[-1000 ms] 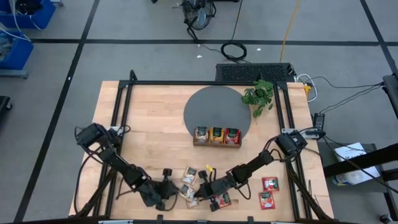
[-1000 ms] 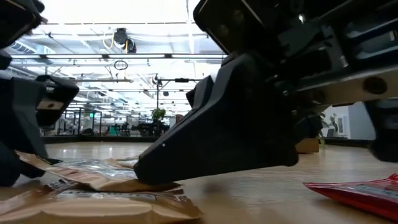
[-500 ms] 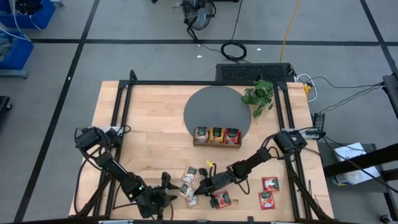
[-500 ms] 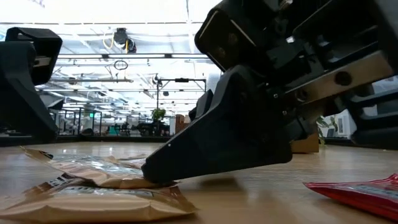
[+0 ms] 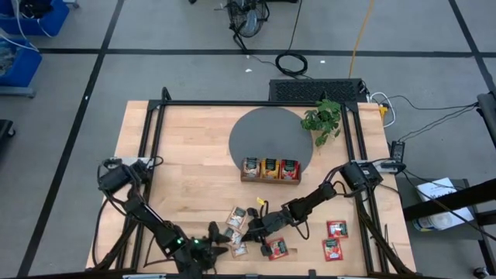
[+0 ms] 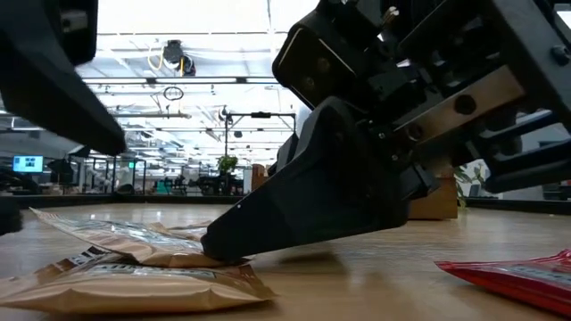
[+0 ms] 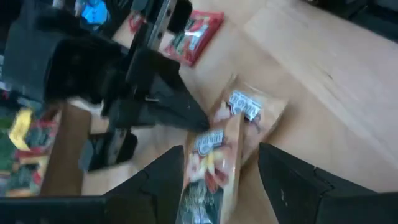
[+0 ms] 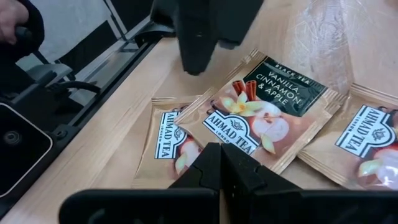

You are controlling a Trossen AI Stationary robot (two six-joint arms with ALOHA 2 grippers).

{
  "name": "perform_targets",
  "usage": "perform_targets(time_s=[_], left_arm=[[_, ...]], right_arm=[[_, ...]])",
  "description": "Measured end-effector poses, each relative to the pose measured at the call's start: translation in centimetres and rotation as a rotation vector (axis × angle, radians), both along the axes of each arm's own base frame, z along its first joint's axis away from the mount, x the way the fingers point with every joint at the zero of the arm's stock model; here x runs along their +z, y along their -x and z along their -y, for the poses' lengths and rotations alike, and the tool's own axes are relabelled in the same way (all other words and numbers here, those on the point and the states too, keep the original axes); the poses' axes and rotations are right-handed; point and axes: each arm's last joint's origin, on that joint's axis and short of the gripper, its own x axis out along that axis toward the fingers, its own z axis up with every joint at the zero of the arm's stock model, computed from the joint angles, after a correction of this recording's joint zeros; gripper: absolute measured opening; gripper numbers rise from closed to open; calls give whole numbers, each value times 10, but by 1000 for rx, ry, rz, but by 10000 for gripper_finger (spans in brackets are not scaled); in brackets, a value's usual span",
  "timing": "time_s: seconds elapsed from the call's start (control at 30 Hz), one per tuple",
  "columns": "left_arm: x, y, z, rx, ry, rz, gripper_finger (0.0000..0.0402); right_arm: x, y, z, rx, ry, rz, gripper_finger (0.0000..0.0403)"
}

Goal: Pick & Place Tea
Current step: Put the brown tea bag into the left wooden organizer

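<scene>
L claw (image 5: 221,239) just let go & backed off the beige sachets (image 5: 235,218), now spread. R claw (image 5: 249,231) pressed together, tip on sachets. No pick yet.

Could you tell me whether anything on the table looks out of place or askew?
Yes: the beige sachets at the table's near edge lie in an overlapping heap, one propped on another, with the shut right gripper tip pressed against the pile.

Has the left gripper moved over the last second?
Yes. The left gripper has backed away from the beige sachets toward the table's near edge, fingers now open.
</scene>
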Motion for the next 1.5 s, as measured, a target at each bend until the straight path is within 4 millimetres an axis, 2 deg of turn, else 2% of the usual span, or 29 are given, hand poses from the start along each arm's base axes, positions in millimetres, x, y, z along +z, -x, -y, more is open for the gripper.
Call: perform_targets(time_s=[0.37, 0.67, 0.97, 1.07, 1.2, 1.33, 1.5], left_arm=[[0, -1, 0, 60, -150, -140, 207], [-2, 1, -3, 56, -151, -194, 207], [-4, 0, -7, 73, -128, -230, 207], [-5, -3, -12, 133, -59, -244, 207], [6, -1, -14, 243, 73, -204, 207], [26, 4, -16, 290, 223, -225, 207], [60, -3, -20, 361, 567, -270, 207]], right_arm=[[0, 0, 0, -2, -3, 2, 0], [6, -3, 0, 106, -106, 27, 0], [6, -3, 1, 105, -122, 20, 0], [6, -3, 1, 105, -121, 17, 0], [4, -3, 2, 101, -106, -7, 0], [3, -2, 3, 98, -96, -13, 0], [1, -2, 3, 83, -75, -21, 0]])
